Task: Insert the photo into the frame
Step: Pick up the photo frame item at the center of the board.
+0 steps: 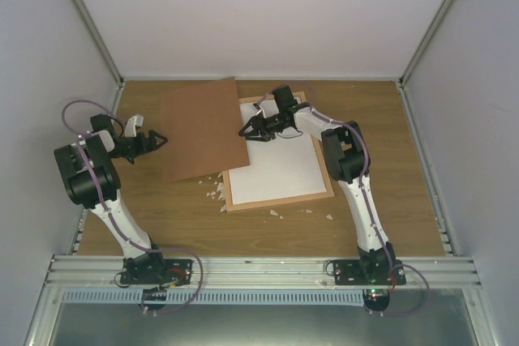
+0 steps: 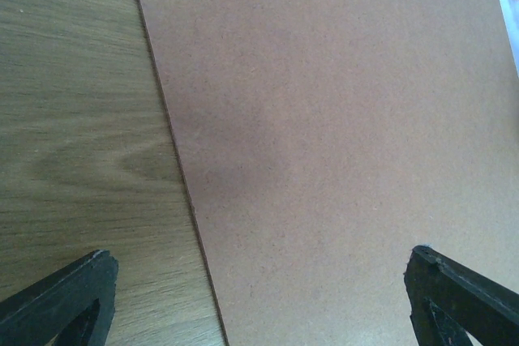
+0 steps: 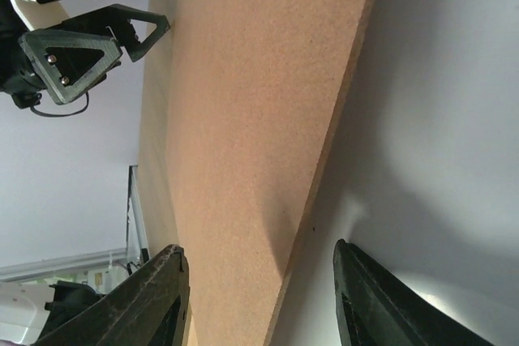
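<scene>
Your bench is a flat table top of brown oak-grain wood (image 1: 389, 192), boxed in at the back and on both sides by plain white panel walls (image 1: 259, 14). Slim silver aluminium posts (image 1: 87, 18) climb the two far corners. Along your near edge runs a ribbed silver aluminium rail (image 1: 259, 267), with a dull grey metal sheet (image 1: 259, 322) below it. The light is soft and even, and the shadows are faint.

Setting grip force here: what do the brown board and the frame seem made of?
The brown board looks like thin hardboard: matte, evenly speckled, no grain, thin flat edge. The frame has narrow light rails, probably bare wood; too small here to confirm grain or finish.
</scene>
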Robot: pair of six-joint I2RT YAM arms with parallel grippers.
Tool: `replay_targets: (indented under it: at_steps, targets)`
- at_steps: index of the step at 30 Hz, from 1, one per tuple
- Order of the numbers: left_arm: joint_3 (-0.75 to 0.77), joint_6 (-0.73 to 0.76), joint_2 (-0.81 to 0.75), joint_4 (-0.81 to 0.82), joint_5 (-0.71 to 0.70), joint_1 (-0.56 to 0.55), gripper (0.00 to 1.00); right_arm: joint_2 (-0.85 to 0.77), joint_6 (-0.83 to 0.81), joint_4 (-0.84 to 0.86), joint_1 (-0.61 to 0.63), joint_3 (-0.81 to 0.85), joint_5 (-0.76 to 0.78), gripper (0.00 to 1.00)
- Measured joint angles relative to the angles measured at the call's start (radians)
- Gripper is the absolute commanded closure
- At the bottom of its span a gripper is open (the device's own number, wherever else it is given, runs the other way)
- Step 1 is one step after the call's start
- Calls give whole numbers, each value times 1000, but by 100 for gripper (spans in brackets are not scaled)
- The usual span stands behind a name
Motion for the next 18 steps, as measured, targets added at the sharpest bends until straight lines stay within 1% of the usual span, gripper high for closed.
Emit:
replay_targets:
  at_steps: [6,8,10,15,18]
  targets:
    - [0,0,1,5,1,0,3,9,17,13,3,0,-24,61]
    - [0,0,1,5,2,0,3,9,22,20,5,0,-30,66]
    - [0,0,1,5,2,0,3,9,27,27,9,0,-37,71]
    - [0,0,1,5,2,0,3,9,54,39,16,-1,-51,98]
    - [0,1,1,6,3,0,3,9,73,49,17,-11,-68,99]
